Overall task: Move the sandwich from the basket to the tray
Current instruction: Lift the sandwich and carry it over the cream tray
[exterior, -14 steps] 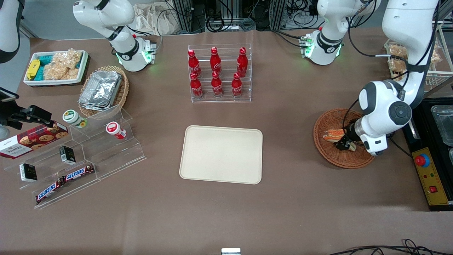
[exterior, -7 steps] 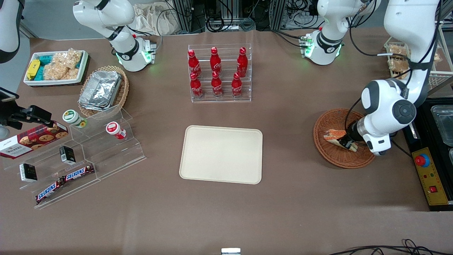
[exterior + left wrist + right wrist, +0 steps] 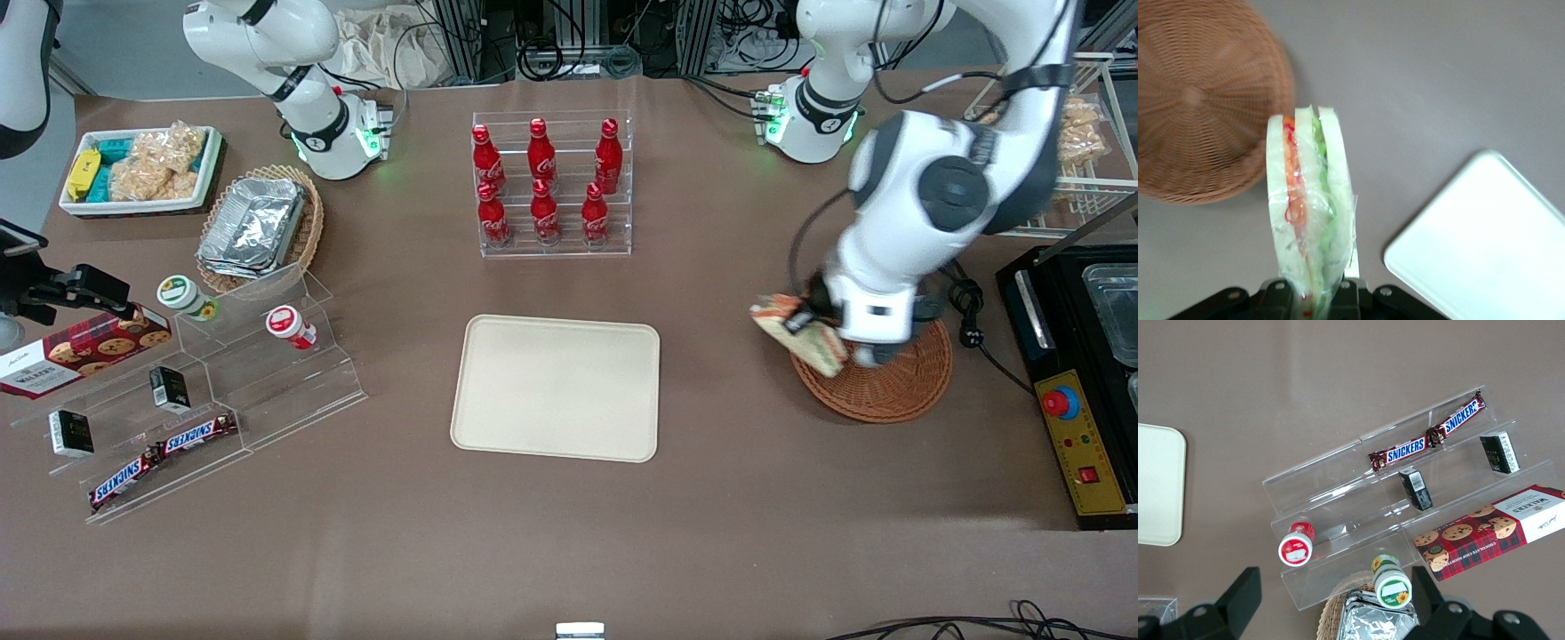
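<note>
My gripper (image 3: 813,327) is shut on the sandwich (image 3: 798,335), a plastic-wrapped wedge of white bread with orange and green filling (image 3: 1309,213). It hangs in the air above the rim of the reddish-brown wicker basket (image 3: 898,387), on the side toward the tray. The basket (image 3: 1201,100) shows nothing inside it. The cream tray (image 3: 556,388) lies flat at the table's middle, toward the parked arm's end from the gripper, and its corner (image 3: 1485,247) shows in the left wrist view.
An acrylic rack of red cola bottles (image 3: 544,182) stands farther from the front camera than the tray. A black control box with a red button (image 3: 1058,404) sits beside the basket. Acrylic snack steps (image 3: 204,391) and a foil-tray basket (image 3: 258,227) lie toward the parked arm's end.
The gripper has lifted the sandwich out of the basket and carried it up and toward the tray. The arm's wrist has swung higher over the basket.
</note>
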Robot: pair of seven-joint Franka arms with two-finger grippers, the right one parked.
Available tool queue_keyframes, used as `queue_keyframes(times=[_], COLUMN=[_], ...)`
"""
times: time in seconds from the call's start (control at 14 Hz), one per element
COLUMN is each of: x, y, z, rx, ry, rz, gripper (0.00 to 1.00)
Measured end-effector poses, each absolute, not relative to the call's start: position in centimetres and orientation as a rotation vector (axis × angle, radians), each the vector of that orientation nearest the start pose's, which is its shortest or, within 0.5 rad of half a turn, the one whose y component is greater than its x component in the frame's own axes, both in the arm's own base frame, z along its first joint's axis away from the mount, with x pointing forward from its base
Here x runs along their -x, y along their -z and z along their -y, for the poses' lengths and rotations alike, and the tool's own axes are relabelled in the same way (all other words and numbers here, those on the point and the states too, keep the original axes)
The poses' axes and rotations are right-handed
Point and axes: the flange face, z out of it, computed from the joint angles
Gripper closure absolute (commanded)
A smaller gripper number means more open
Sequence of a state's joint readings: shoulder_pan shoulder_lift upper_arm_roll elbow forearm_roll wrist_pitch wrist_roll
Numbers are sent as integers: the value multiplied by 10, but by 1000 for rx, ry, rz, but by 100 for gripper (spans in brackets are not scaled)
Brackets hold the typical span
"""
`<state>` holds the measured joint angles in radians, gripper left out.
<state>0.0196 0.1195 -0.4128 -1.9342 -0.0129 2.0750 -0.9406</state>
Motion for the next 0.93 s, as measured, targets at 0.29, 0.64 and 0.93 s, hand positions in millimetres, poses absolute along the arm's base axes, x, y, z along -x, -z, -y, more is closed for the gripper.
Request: queue_keyframes(times=[0.29,0.64,0.93], x=[-539,-540,-545], y=[-391,-302,-276], z=[287,332,364], rx=[3227,3253,3296], ry=[81,180,174], rz=[264,-149,-252], gripper=[100,100,100])
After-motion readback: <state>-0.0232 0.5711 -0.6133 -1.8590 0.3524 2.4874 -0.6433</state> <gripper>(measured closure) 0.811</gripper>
